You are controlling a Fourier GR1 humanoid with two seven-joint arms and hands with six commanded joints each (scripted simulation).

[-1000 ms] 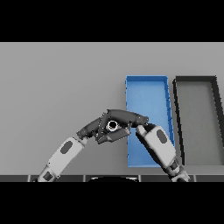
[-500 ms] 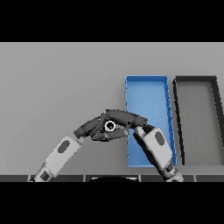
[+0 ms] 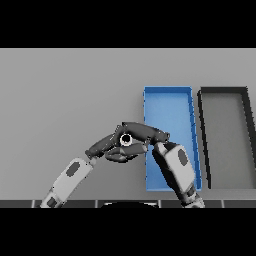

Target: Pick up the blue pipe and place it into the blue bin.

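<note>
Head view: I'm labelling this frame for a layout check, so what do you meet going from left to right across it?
Left arm → left hand → blue bin → black bin. The right hand overlaps the left hand and the blue bin, so I leave it out.

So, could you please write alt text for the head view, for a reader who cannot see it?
Two robot hands meet over a grey table, the left robot hand beside the right robot hand, just left of an open blue bin. A dark grey bin stands to the right of the blue one.
</note>
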